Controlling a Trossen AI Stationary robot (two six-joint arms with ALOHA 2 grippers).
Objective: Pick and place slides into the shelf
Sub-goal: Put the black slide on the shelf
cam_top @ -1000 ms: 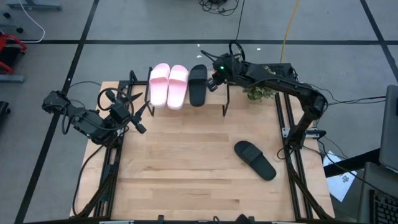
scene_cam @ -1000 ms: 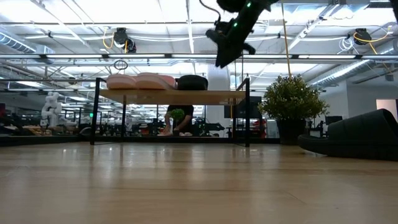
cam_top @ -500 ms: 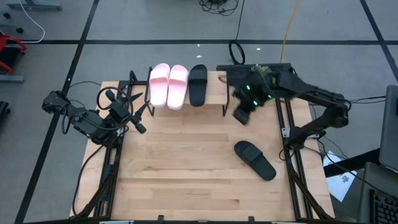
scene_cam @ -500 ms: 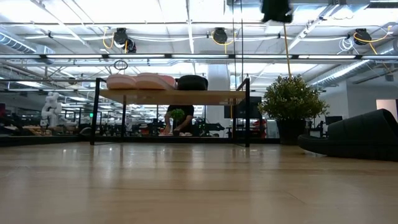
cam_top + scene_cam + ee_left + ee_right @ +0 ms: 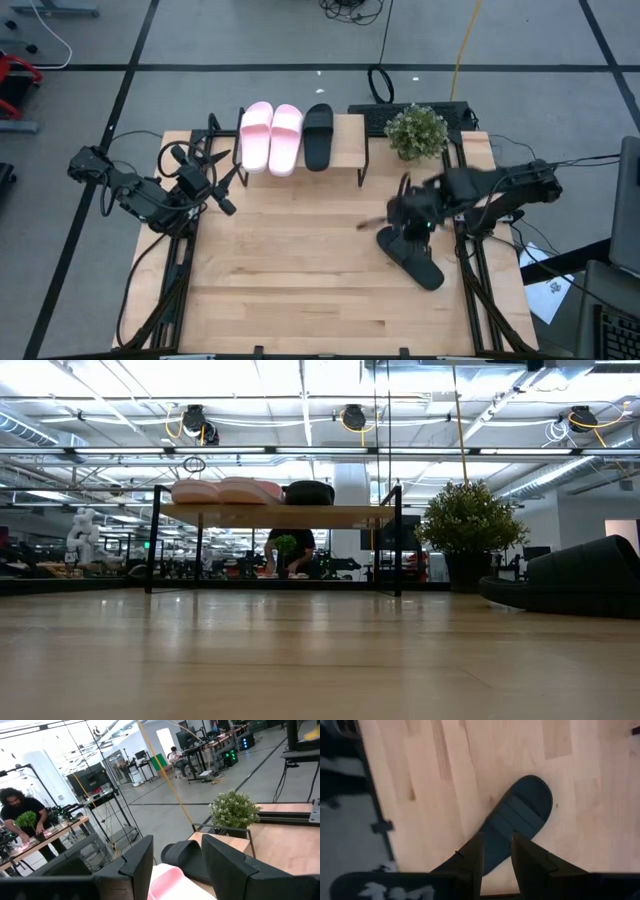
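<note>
Two pale pink slides (image 5: 270, 137) and one black slide (image 5: 318, 136) lie soles down on the shelf (image 5: 346, 150) at the table's far edge. In the low view they show on the shelf's top board (image 5: 270, 514). A second black slide (image 5: 417, 263) lies sole down on the tabletop at the right. My right gripper (image 5: 401, 220) hangs above this slide's far end, pointing steeply down; its wrist view shows the open gripper (image 5: 497, 857) over the slide (image 5: 520, 810), clear of it. My left gripper (image 5: 222, 190) waits open at the table's left edge, facing the shelf.
A potted plant (image 5: 416, 131) stands at the far right, next to the shelf's right end. Black frame rails (image 5: 470, 270) run along the table's left and right edges. Bare tabletop (image 5: 290, 260) spreads across the middle and near side. A person works at a bench (image 5: 20, 820) in the room beyond.
My right gripper has swung from above the shelf's right end toward the table's near edge and right side. It has tipped from a downward slant to almost straight downward and now hangs over the black slide on the table. The slides have not moved.
</note>
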